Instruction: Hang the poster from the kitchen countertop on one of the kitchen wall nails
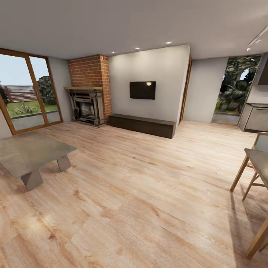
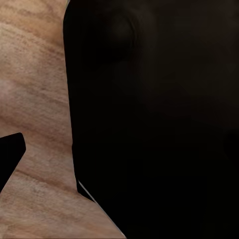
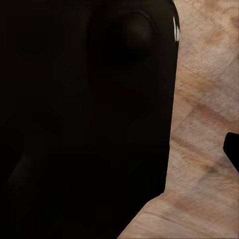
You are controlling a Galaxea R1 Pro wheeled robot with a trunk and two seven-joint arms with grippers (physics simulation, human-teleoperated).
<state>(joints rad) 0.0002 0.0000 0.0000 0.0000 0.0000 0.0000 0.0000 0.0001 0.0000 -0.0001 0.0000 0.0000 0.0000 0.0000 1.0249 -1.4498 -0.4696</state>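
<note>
The poster and the wall nails are out of view. I am looking across a living room with a pale wooden floor point(image 1: 141, 193). At the far right edge stands part of a grey kitchen unit point(image 1: 257, 119), its top a thin dark line; I cannot tell whether that is the countertop. In the left wrist view a big black shape point(image 2: 159, 124) hangs over the floor boards point(image 2: 35, 99), with a small black wedge point(image 2: 10, 157) at the frame's edge. The right wrist view has a similar black mass point(image 3: 84, 119) and a black tip point(image 3: 233, 149) over the floor.
A low grey table point(image 1: 29, 154) stands at the left. Wooden chairs and a table edge point(image 1: 257, 167) stand at the right. Far ahead are a brick fireplace point(image 1: 88, 93), a dark bench point(image 1: 143, 124) under a wall television point(image 1: 142, 90), glass doors point(image 1: 26, 93) and a doorway point(image 1: 185, 89).
</note>
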